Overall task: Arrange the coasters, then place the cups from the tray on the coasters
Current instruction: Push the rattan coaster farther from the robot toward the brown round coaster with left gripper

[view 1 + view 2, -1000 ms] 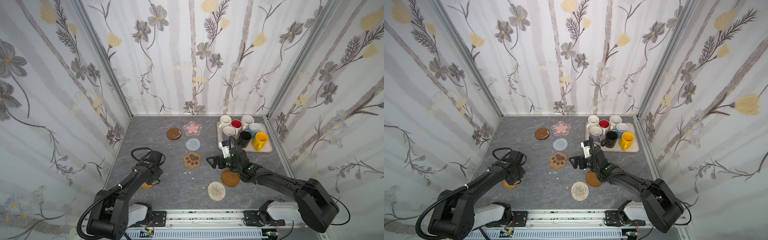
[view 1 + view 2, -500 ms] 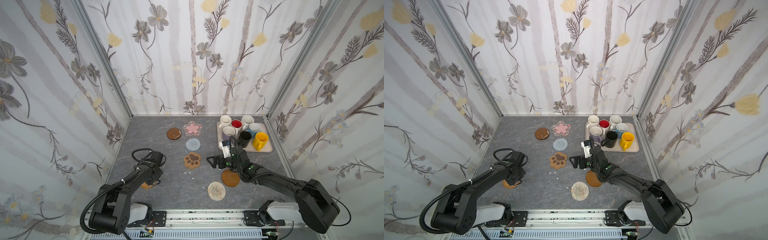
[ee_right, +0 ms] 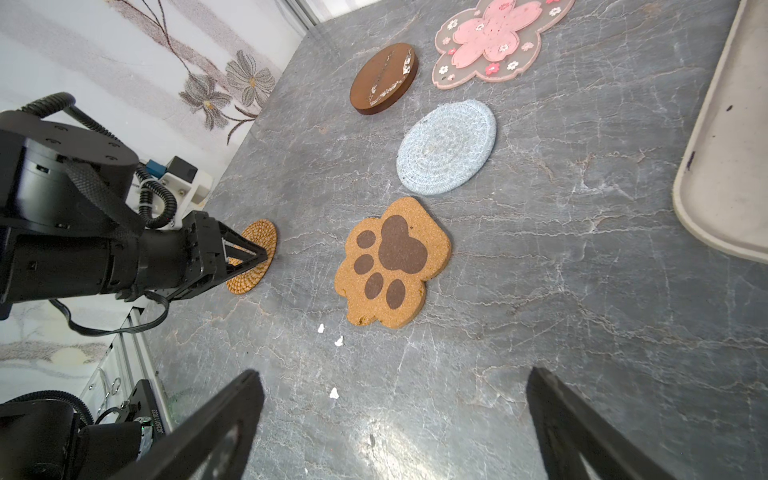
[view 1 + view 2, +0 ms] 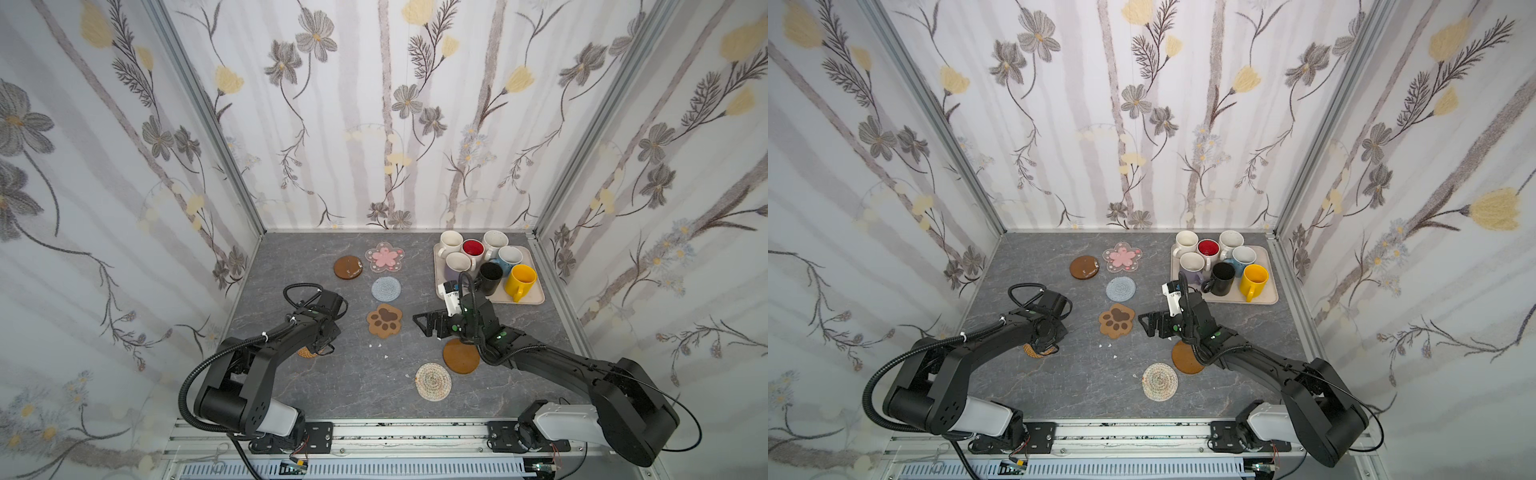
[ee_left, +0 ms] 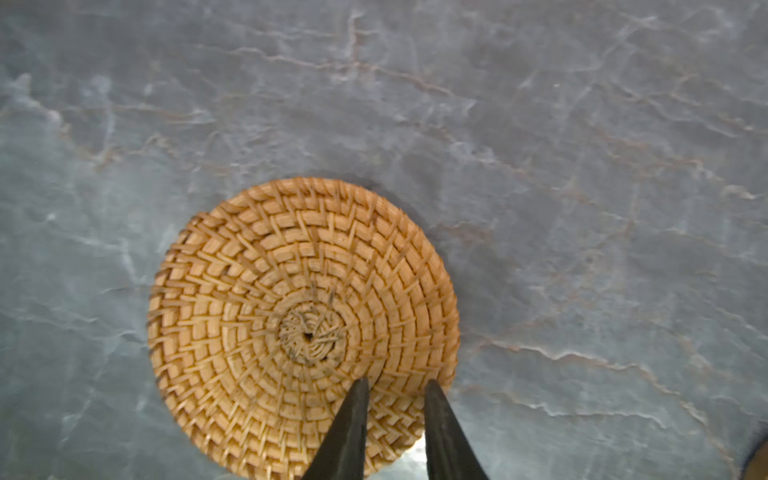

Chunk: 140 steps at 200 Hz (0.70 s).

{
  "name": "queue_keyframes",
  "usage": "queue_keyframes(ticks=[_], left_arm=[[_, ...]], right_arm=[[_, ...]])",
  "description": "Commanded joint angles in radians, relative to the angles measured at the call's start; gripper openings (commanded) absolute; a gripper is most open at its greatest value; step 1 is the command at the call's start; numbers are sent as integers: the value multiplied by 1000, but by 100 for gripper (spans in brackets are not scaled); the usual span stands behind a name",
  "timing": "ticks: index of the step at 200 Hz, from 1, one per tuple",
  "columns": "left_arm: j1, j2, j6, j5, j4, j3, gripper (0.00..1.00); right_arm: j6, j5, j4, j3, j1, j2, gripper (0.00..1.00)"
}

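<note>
Rattan first: the orange rattan coaster (image 5: 303, 328) is over by the left edge of the grey stone-look table (image 5: 582, 124), roughly midway between the near and far edges. My left claw (image 5: 395, 382) points down at it with the tips at its rim. The two fingers (image 5: 345, 428) are only a crack apart; you can see weave and table through the gap. Whether the tips actually touch the coaster or have its rim pinched between them, can't tell.

My right claw (image 3: 392, 374) is spread as wide as it goes and holds nothing. It hovers over bare table around the middle, with the paw coaster (image 3: 392, 264) lying ahead of it.

Other coasters, seen in both top views:
- The pink flower coaster (image 4: 384, 257) and a brown disc (image 4: 348, 267) sit side by side near the far edge.
- The grey-blue woven coaster (image 4: 386, 289) is between the flower and the paw.
- A second brown disc (image 4: 459, 357) is partly under my right arm.
- The pale woven coaster (image 4: 433, 381) is just beside that disc, toward the near edge.

All seven cups stand on the tray (image 4: 534, 297) in the far right corner of the table: yellow cup (image 4: 523, 278), black cup (image 4: 490, 272), light blue cup (image 4: 510, 255), lavender cup (image 4: 457, 262), red-inside cup (image 4: 473, 248), a cream-white cup (image 4: 451, 241) and a second cream-white cup (image 4: 495, 240).
</note>
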<state>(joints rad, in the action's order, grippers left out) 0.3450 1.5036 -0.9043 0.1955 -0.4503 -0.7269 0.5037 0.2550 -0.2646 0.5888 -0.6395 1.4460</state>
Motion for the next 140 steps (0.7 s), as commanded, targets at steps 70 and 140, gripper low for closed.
queue_keyframes(ticks=[70,140], left_arm=[[64,315,28,-170,58,-348,26],[50,528,89,-164,48,-606,27]], right_arm=[[-14,-24,-4,3,6,1,100],[-18,-34,-2,0,17,-4,100]])
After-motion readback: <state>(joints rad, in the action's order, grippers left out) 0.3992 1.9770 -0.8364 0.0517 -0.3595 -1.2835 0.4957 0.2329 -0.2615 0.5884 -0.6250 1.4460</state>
